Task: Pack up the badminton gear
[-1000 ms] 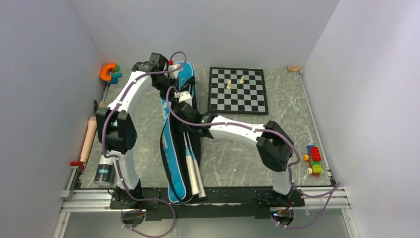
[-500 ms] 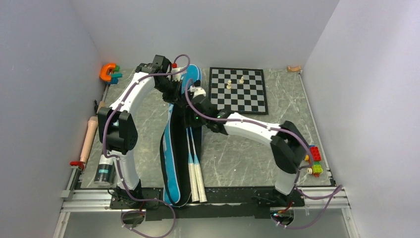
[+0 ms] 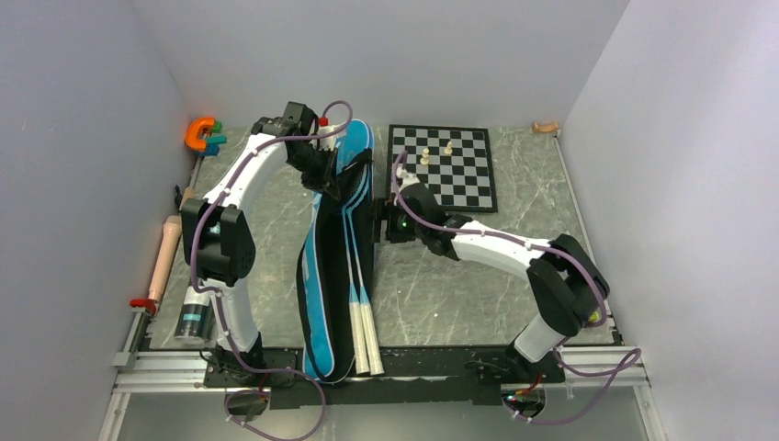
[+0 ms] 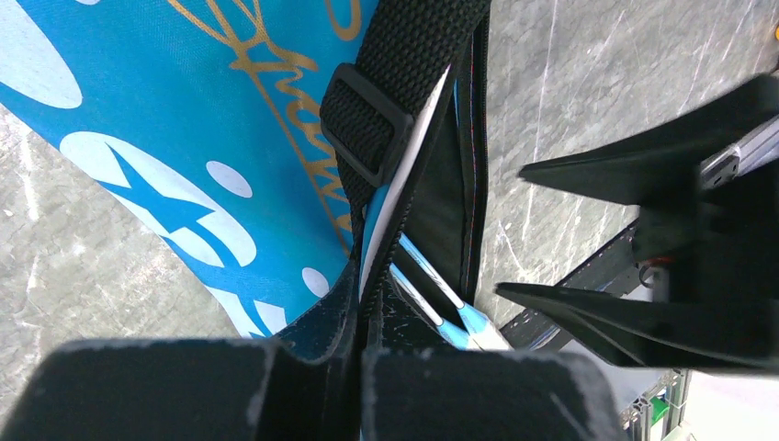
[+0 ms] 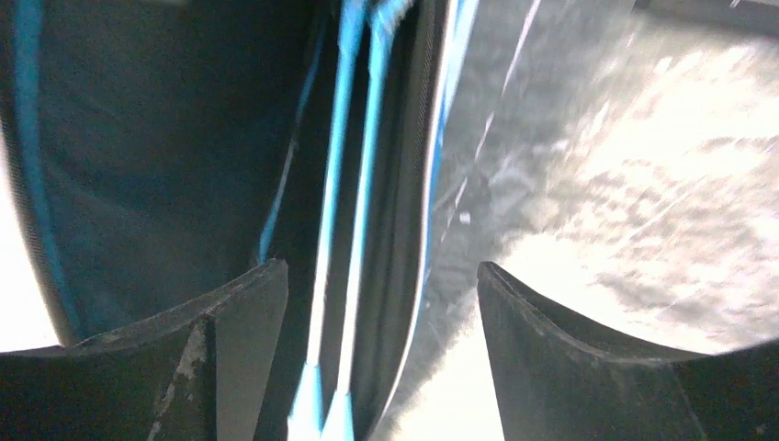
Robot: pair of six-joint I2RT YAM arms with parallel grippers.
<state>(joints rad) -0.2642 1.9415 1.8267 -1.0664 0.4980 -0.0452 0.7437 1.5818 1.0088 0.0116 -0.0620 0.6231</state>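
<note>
The left arm rises from its base, bends at the elbow and arcs to the far end of the grey marbled table (image 3: 441,294). There the left gripper (image 3: 323,175) is clamped tight on the black edge of the long blue fabric racket bag (image 3: 323,276). The right arm lies low, elbow out to the right and forearm stretched leftward, so the right gripper (image 3: 389,223) sits just beside the bag's right edge, jaws spread wide and holding nothing. The bag runs lengthwise between the arms, and the two light-blue rackets with white handles (image 3: 366,331) lie in its open side, handles poking out at the near end. Only the left wrist view shows the pinch itself — both fingers (image 4: 184,390) pressed together over the bag's black rim, beside a black webbing strap with a plastic buckle (image 4: 372,129) — and gold script on the blue cloth, cropped and not readable. The right wrist view alone shows the two racket shafts (image 5: 344,184) running between its parted fingers (image 5: 560,358), untouched. The black-and-white chessboard (image 3: 441,170) lies beyond the right gripper
</note>
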